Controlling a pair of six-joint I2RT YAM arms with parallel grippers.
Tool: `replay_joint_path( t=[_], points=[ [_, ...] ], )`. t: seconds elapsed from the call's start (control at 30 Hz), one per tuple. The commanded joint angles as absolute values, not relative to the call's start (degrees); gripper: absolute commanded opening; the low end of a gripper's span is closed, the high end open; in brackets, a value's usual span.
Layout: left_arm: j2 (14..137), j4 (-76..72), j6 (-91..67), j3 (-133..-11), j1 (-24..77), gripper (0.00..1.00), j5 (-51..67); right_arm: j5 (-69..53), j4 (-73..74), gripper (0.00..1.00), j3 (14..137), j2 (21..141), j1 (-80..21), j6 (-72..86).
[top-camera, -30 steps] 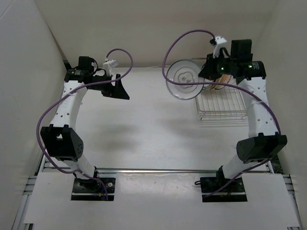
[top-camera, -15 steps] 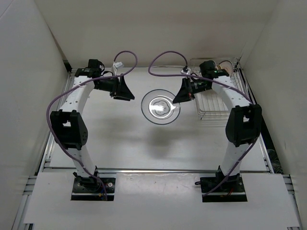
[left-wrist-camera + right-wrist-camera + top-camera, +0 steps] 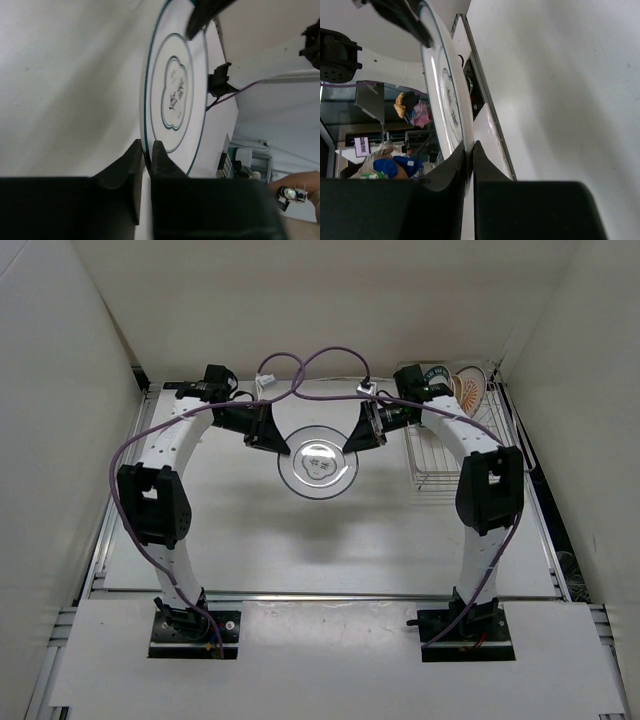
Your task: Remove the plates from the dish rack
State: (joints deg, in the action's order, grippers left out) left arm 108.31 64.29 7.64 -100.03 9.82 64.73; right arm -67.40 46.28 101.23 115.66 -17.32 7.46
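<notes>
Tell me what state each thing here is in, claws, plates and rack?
White round plate with dark ringed rim: lifted, face up, pinched at opposite edges.
Left gripper: shut on that plate's rim.
Right gripper: shut on the opposite rim.
Silver wire dish rack: flat on the table.
White plate with orange sunburst centre: standing on edge at the rack's far end.

White arms [image 3: 175, 440], black joints [image 3: 152, 502], purple cables [image 3: 340, 349]
</notes>
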Motion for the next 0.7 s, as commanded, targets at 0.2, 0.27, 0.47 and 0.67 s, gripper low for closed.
replay_joint_path(
  t=[0.2, 0.27, 0.47, 0.67],
  points=[
    [104.96, 58.12, 1.35, -100.03, 9.58, 0.10, 60.05, -60.84, 49.55, 0.78, 104.50, 111.63, -17.14, 4.85],
    [103.80, 52.57, -6.31, -98.71, 9.58, 0.10, 53.81, -52.41, 51.76, 0.83, 102.93, 107.07, -17.14, -0.60],
    [105.73, 46.15, -18.08, -99.93, 3.88, 0.10, 51.42, -44.30, 58.71, 1.00, 90.37, 92.22, -13.11, -12.13],
    [116.09, 42.46, -22.84, -110.64, -7.27, 0.10, 56.07, -41.67, 59.24, 1.00, 84.81, 81.22, -0.81, -16.77]
  ],
)
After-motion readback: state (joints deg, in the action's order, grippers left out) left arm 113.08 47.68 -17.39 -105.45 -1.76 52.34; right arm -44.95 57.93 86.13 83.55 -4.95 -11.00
